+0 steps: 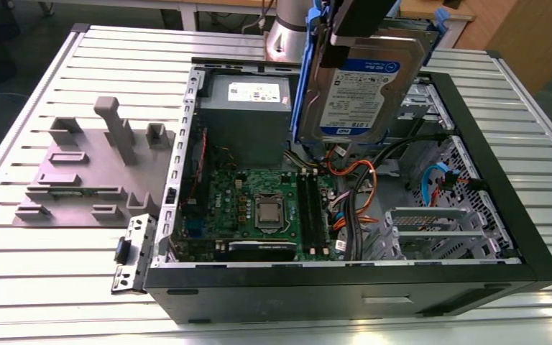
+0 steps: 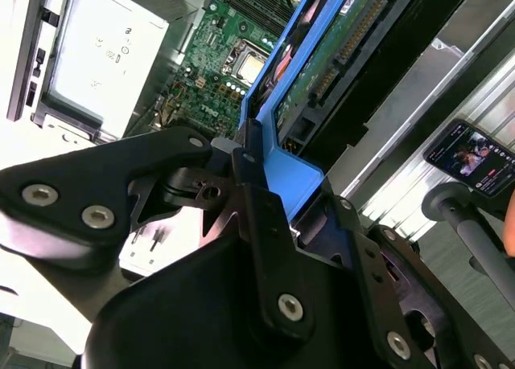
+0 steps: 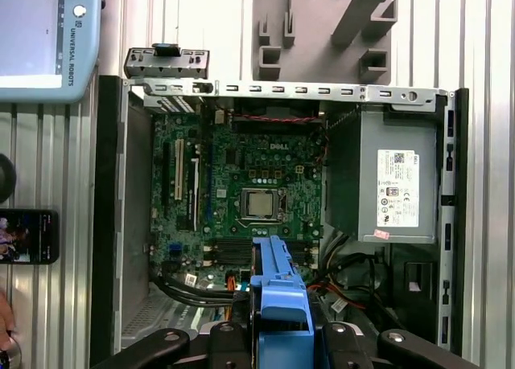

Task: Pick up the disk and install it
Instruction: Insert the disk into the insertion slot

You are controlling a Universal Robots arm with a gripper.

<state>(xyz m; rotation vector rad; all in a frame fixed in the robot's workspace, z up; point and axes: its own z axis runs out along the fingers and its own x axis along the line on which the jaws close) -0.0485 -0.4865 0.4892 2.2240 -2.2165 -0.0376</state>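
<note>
Robotics lab: slatted aluminium bench (image 1: 46, 287), opened computer case (image 1: 353, 286), grey fixture block (image 1: 75, 172).

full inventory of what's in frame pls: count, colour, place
table: 1, silver, slatted, under everything
computer case: 1, black, open, lying on the table
disk: 1, silver-grey, blue rails, held above the computer case
motherboard: 1, green, on the case floor
power supply: 1, grey, inside the case beside the motherboard
drive cage: 1, silver, inside the case, exterior view's right
fixture: 1, grey, on the table, exterior view's left of case
phone: 1, black, beside the case
teach pendant: 1, pale blue-grey, beside the case
gripper: 1, black, shut on the disk's blue tab
arm: 1, silver, above the case behind the disk
</note>
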